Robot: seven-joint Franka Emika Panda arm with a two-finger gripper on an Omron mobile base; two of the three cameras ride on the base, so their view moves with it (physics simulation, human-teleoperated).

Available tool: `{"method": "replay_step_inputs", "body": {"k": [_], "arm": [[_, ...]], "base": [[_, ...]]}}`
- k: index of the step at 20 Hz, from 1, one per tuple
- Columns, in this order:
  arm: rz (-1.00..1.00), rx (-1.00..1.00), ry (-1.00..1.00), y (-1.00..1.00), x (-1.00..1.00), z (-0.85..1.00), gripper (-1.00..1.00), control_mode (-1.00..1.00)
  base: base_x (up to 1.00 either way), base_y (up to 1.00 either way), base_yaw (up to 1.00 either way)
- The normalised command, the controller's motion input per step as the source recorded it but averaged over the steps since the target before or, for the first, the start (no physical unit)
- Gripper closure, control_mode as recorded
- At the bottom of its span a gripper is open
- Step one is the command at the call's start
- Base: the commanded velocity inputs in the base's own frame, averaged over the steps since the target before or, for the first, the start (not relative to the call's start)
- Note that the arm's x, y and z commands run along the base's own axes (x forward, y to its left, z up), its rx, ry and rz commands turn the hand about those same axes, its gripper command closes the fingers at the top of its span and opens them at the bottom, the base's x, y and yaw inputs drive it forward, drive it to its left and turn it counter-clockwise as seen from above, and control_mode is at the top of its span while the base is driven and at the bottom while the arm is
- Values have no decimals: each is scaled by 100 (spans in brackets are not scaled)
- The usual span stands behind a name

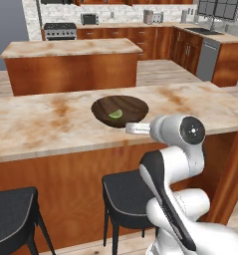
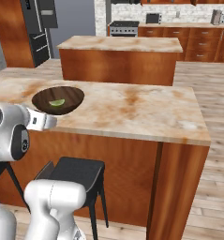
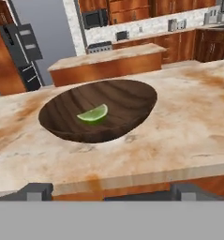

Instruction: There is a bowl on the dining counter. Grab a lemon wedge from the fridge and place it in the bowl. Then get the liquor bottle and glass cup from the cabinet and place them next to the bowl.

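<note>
I see the lemon wedge (image 3: 93,114) lying in the bowl (image 3: 132,101) just ahead of my open, empty gripper (image 3: 108,191), so the cabinet comes next.

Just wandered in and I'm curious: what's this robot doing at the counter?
It is setting up a drink station. A lemon wedge already lies in the wooden bowl on the dining counter. The gripper is open, holds nothing, and sits at the counter's near edge. No bottle or glass stands beside the bowl yet.
</note>
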Motion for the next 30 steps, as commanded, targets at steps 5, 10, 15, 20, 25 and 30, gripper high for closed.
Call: {"method": "replay_step_inputs", "body": {"k": [5,10,15,20,25,30], "arm": [[1,-1,-30,-20,-81,48,-100,-100],[0,-1,0,0,-9,0,-100,-100],[-1,2,-12,-19,-23,0,-100,-100],[-1,2,-5,-10,-13,0,-100,100],[0,0,0,0,0,0,-100,100],[0,0,0,0,0,0,-100,100]], "base": [[0,0,0],[0,0,0],[0,0,0],[-71,-49,-8],[-68,-83,-25],[-7,-100,-28]]}}
